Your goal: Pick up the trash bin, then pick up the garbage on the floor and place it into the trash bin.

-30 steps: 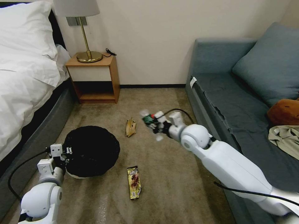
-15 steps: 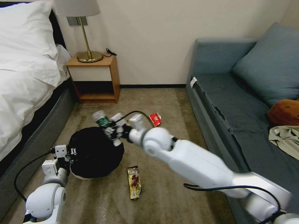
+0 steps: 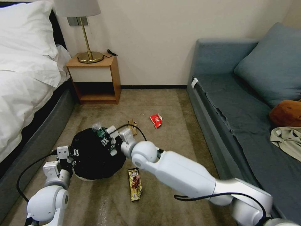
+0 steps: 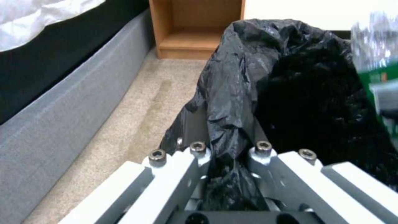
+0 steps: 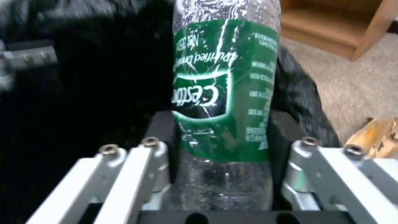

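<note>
The trash bin (image 3: 91, 157), white with a wrinkly black liner (image 4: 290, 93), sits low at the left. My left gripper (image 3: 66, 154) is shut on its near rim, and the liner is pinched between the fingers (image 4: 198, 152). My right gripper (image 3: 108, 142) is opening to release the clear green-labelled bottle (image 3: 98, 130) (image 5: 226, 93) over the bin's dark opening. The bottle's edge (image 4: 375, 59) also shows in the left wrist view. On the carpet lie a yellow-brown snack wrapper (image 3: 135, 183), a banana peel partly behind my right arm, and a red-and-white packet (image 3: 156, 120).
A bed (image 3: 25, 81) runs along the left, with a wooden nightstand (image 3: 95, 78) and brass lamp (image 3: 89, 56) at the back wall. A blue-grey sofa (image 3: 238, 103) with cushion and clothes fills the right. Open carpet (image 3: 169, 144) lies between them.
My right arm has swung left from near the sofa, carrying the bottle to above the bin. The red-and-white packet it hid is now uncovered. The left gripper and bin shifted slightly right.
</note>
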Available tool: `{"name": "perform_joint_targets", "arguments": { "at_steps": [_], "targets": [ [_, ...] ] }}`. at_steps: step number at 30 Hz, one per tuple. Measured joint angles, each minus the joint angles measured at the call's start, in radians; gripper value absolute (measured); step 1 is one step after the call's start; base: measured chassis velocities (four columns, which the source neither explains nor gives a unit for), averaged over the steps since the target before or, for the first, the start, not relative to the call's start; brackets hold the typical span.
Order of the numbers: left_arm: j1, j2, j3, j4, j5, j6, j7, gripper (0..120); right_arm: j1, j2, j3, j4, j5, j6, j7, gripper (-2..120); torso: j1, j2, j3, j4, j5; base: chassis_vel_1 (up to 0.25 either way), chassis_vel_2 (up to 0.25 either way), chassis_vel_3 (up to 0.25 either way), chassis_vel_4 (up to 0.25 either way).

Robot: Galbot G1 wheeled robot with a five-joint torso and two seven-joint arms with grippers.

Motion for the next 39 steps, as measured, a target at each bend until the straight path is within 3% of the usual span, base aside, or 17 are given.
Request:
{"name": "perform_joint_targets", "arguments": {
  "at_steps": [8, 10, 16, 28, 39],
  "targets": [
    [-0.001, 0.001, 0.007, 0.008, 0.0, -0.003, 0.001, 4, -0.038, -0.01, 0.001, 0.005, -0.032, 0.001, -0.003, 67, 0.0, 0.0, 0.0, 0.0, 0.0, 0.0, 0.0, 0.0, 0.0],
    [0.004, 0.006, 0.014, 0.004, 0.005, -0.007, 0.004, 4, -0.041, -0.01, 0.0, 0.015, -0.031, -0.012, -0.001, 80, 0.0, 0.0, 0.0, 0.0001, 0.0, 0.0, 0.0, 0.0, 0.0],
    [0.008, 0.013, 0.011, 0.001, 0.005, -0.008, 0.007, 4, -0.048, 0.0, 0.012, 0.026, -0.034, -0.02, 0.0, 98, 0.0, 0.0, 0.0, 0.0001, 0.0, 0.0, 0.0, 0.0, 0.0],
    [0.001, 0.032, -0.01, 0.014, 0.013, -0.019, 0.02, 4, 0.088, 0.024, 0.097, 0.073, 0.026, -0.068, 0.013, 100, 0.0, 0.0, 0.0, 0.0002, 0.0, 0.0, 0.0, 0.0, 0.0],
    [-0.011, 0.047, -0.065, 0.002, -0.024, -0.01, 0.012, 4, 0.109, 0.0, 0.232, -0.073, -0.025, -0.106, 0.004, 100, 0.0, 0.0, 0.0, 0.0001, 0.0001, 0.0, 0.0, 0.0, 0.0]
  ]
}}
